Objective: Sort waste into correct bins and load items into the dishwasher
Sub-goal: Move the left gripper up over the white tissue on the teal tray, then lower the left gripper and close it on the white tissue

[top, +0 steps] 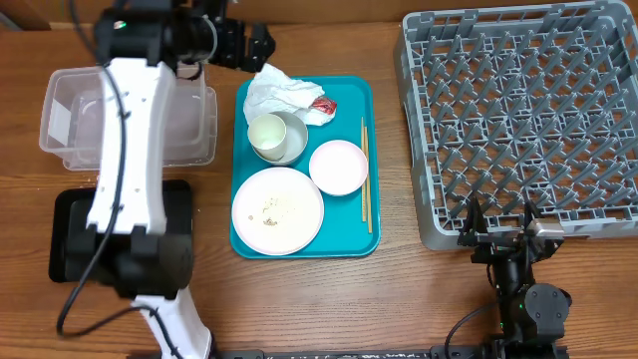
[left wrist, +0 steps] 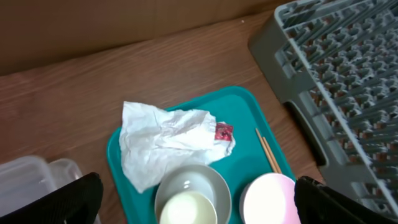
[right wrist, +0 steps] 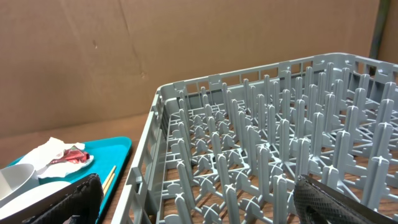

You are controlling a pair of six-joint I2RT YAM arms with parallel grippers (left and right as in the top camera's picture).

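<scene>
Picking the crumpled napkin (top: 282, 95) off the far end of the teal tray (top: 344, 229) is judged the step in hand. The left hand (top: 254, 50) is held just beyond the tray's far-left corner, fingers spread wide, nothing gripped. The right hand (top: 498, 221) is set well right of the tray, at the near edge of the dish rack (top: 518, 110), also wide open & empty. For a clean grab, the hand should be lowered onto the napkin's high folds, clear of the grey bowl (top: 292, 143) w/ the cup (top: 267, 133) in it, just beside the napkin. The red wrapper (top: 323, 106) is tucked against the napkin's right edge and may get dragged along, so a pinch nearer the left edge is preferred. Paper is soft, so a full close is prob. needed. The clear tub (top: 60, 100) and black tray (top: 65, 229) are placed left of the teal tray; which one takes paper cannot be told.
</scene>
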